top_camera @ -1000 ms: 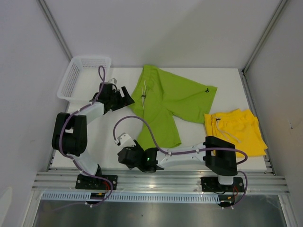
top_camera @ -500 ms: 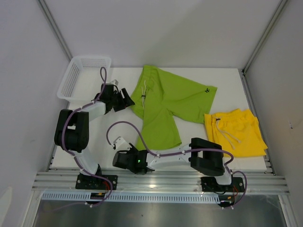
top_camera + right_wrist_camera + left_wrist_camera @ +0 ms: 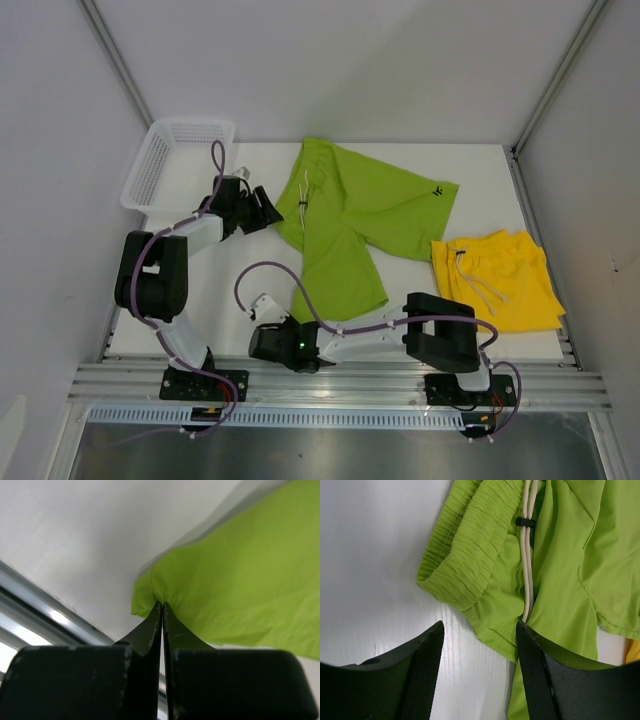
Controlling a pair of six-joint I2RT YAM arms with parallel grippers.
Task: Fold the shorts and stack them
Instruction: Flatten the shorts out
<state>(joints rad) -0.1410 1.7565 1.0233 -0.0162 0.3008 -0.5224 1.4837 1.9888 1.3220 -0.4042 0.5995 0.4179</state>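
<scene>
The lime green shorts (image 3: pixel 345 215) lie spread out mid-table, waistband to the left, one leg reaching toward the near edge. My left gripper (image 3: pixel 262 206) stands open at the waistband's left end. In the left wrist view its fingers (image 3: pixel 422 675) straddle bare table and the cloth's lower edge, with the gathered waistband (image 3: pixel 465 565) and white drawstring (image 3: pixel 527 555) just ahead. My right gripper (image 3: pixel 161 604) is shut on the hem corner of the near leg (image 3: pixel 240 580), close to the table's front edge (image 3: pixel 298 322). The yellow shorts (image 3: pixel 500 280) lie bunched at the right, untouched.
A white mesh basket (image 3: pixel 175 160) stands at the far left corner, behind the left arm. The aluminium rail (image 3: pixel 340 385) runs along the table's near edge, right beside the right wrist. White walls close in the table (image 3: pixel 200 290) on three sides.
My right gripper has shut on the corner of the green leg hem near the front edge. The left jaws have narrowed but still stand apart at the waistband.
</scene>
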